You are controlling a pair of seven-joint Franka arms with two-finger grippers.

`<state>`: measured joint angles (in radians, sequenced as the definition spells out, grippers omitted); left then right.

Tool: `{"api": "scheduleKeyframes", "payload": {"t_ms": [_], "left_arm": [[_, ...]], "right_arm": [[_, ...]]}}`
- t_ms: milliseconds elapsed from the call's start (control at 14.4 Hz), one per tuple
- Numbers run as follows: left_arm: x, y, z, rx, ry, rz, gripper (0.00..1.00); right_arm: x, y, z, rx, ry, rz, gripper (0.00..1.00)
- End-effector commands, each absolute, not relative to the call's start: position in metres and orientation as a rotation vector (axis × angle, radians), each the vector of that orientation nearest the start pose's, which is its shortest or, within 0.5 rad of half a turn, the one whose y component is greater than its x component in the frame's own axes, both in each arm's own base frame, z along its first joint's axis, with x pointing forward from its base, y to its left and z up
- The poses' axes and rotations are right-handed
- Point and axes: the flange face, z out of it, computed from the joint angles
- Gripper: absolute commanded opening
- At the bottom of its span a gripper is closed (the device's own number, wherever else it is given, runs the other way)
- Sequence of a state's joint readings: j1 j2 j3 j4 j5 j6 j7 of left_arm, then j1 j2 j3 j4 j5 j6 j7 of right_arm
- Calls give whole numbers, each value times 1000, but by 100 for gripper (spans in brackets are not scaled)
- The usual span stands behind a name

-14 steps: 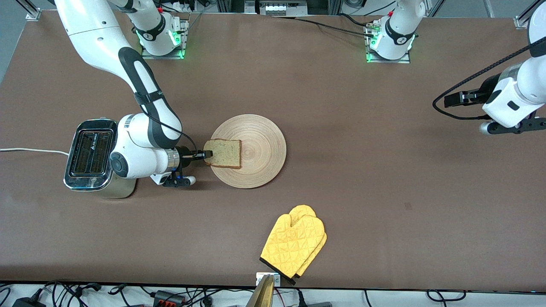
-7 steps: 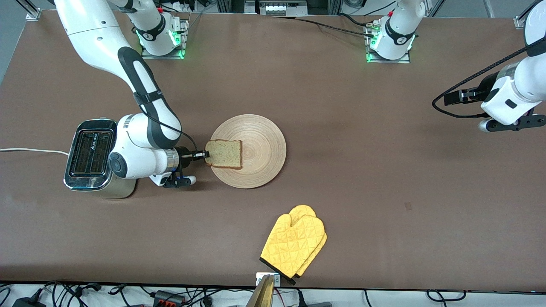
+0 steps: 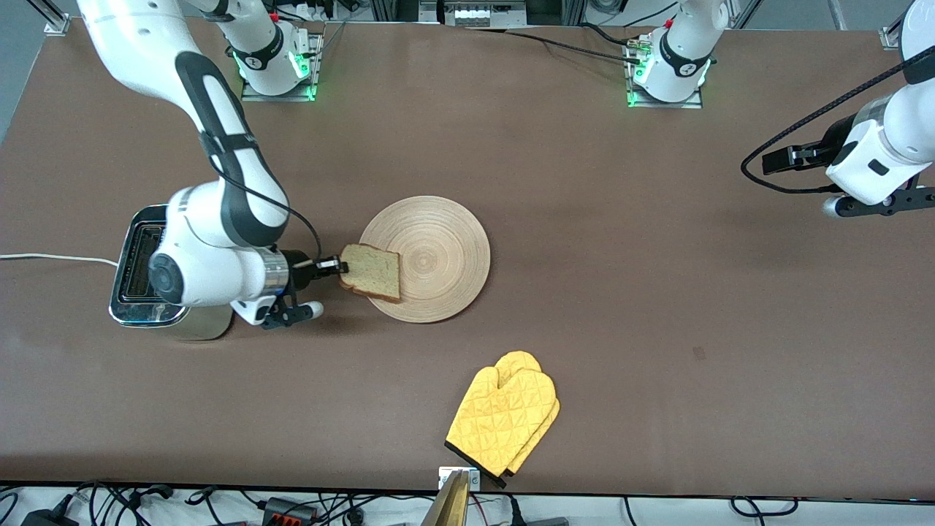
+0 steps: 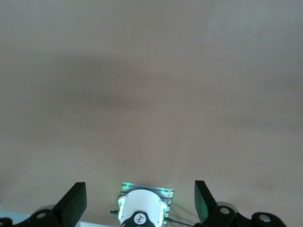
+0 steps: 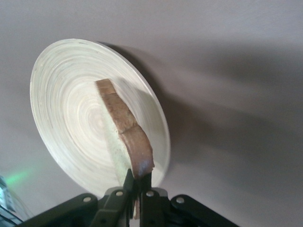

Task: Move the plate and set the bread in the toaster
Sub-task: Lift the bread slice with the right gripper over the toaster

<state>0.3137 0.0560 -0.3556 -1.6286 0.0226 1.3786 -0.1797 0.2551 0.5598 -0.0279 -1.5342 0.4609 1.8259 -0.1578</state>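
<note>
Toaster (image 3: pixel 150 274) sits at the right arm's end of the counter (image 3: pixel 621 292), white cord (image 3: pixel 51 257) trailing off the edge; the right arm's wrist hangs partly over its chrome top, so the slots are mostly hidden. Right tool (image 3: pixel 337 267) is clamped fully shut on one edge of the bread (image 3: pixel 371 272), pinching the crust in a thin bite; the right wrist view shows the slice (image 5: pixel 124 127) edge-on, tilted, lifted over the rim of the plate (image 3: pixel 431 256). Plate lies flat mid-counter, nothing else on it. Risks, my read: grip is on one edge only, so the slice can tear, sag or pivot during the swing toward the toaster; if it rotates it won't line up with a slot and will jam on the chrome top. Wrist is crowding the toaster, so a tight reorientation could knock it. Yellow oven mitts (image 3: pixel 504 420) lie nearer the front camera than the plate, well apart from the likely path. Left tool (image 4: pixel 138 203) waits at the left arm's end, jaws wide apart, holding nothing, over bare counter. Counter is matte brown, uncluttered. Arm bases with green lights along one edge, cables and power bricks along the edge nearest the front camera.
</note>
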Motion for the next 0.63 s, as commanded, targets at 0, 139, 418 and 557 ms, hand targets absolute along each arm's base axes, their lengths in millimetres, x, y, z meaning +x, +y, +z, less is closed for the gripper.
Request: {"api": "scheduleKeyframes", "payload": {"t_ms": [0, 139, 418, 557], "left_arm": [[542, -7, 562, -3121, -250, 375, 100], [546, 2, 563, -3130, -263, 344, 100], [548, 5, 562, -3155, -93, 357, 100], [549, 9, 561, -3158, -82, 354, 100]], "right_arm": [[649, 146, 391, -2780, -310, 390, 0], [656, 111, 428, -2909, -267, 428, 0], [658, 49, 460, -3125, -192, 496, 0], [653, 24, 482, -3196, -112, 530, 0]]}}
